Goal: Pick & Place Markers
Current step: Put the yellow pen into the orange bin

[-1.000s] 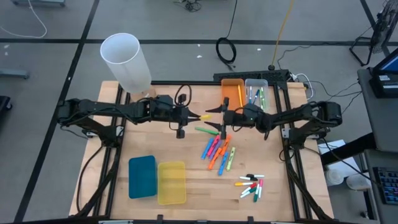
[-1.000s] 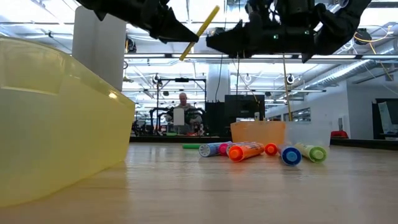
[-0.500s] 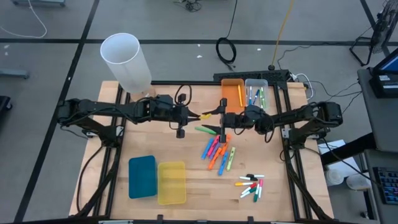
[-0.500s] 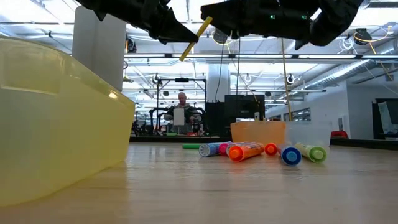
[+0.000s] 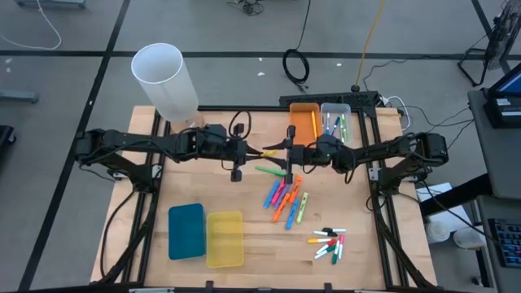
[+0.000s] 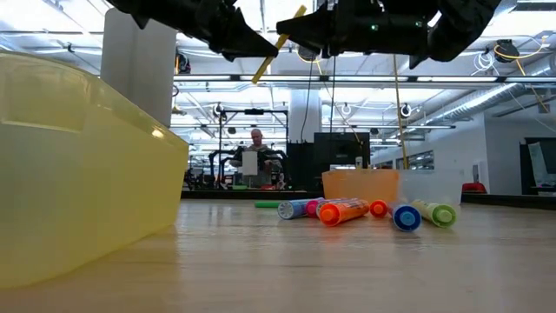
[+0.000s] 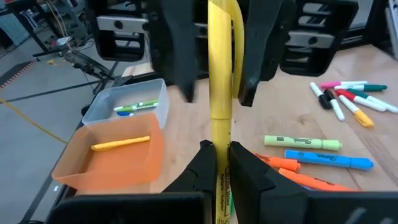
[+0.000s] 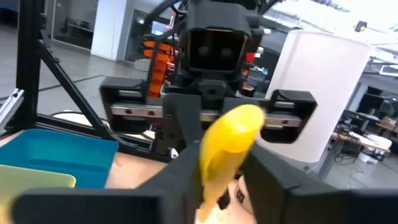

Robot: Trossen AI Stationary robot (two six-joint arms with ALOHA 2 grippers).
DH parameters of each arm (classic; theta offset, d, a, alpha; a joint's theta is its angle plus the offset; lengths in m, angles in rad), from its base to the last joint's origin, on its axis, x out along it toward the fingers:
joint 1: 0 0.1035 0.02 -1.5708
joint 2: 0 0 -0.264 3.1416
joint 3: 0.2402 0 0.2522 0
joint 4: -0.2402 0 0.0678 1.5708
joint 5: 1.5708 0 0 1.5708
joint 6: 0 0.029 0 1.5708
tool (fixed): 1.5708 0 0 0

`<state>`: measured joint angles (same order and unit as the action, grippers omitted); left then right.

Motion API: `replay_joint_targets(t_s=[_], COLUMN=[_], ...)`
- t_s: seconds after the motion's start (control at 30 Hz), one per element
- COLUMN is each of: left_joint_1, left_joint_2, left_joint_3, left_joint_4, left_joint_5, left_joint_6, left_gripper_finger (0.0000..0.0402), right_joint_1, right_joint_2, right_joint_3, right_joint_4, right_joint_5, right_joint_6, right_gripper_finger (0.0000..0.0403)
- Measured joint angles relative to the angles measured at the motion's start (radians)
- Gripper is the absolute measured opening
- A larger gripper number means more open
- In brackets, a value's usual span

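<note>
yellow marker (image 7: 219,93), pinched by left gripper (image 7: 216,155), now sits between the right gripper's (image 5: 286,148) closing fingers.

Both arms are reaching in level from opposite sides and meeting nose to nose above the table's middle. The left gripper (image 5: 259,151) is pinching one end of a yellow marker (image 7: 219,93) with its fingers shut. The right gripper (image 5: 286,149) is straddling the far end, its fingers flanking it.
</note>
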<state>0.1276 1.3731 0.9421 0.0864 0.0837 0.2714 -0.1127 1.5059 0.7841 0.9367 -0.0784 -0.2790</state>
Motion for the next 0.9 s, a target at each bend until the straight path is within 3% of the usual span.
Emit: replay_joint_targets(t_s=[0.1, 0.27, 0.53, 0.9], left_joint_1=[0.001, 0.001, -0.002, -0.001], left_joint_2=[0.004, 0.018, 0.018, 0.019], left_joint_3=[0.0, 0.0, 0.0, 0.0], left_joint_4=[0.025, 0.108, 0.1, 0.068], left_joint_5=[0.013, 0.003, -0.041, -0.056], left_joint_6=[0.004, -0.066, -0.166, -0.172], left_gripper_finger=[0.0022, 0.0069, 0.0156, 0.0199], right_joint_1=[-0.011, -0.034, -0.146, -0.427], right_joint_2=[-0.001, -0.003, -0.056, -0.118], right_joint_3=[0.001, 0.008, 0.004, 0.003], right_joint_4=[0.005, -0.018, -0.311, -0.621], right_joint_5=[-0.018, -0.009, 0.018, 0.108], right_joint_6=[0.009, 0.058, 0.171, 0.227], right_gripper_finger=[0.0036, 0.0035, 0.0035, 0.0035])
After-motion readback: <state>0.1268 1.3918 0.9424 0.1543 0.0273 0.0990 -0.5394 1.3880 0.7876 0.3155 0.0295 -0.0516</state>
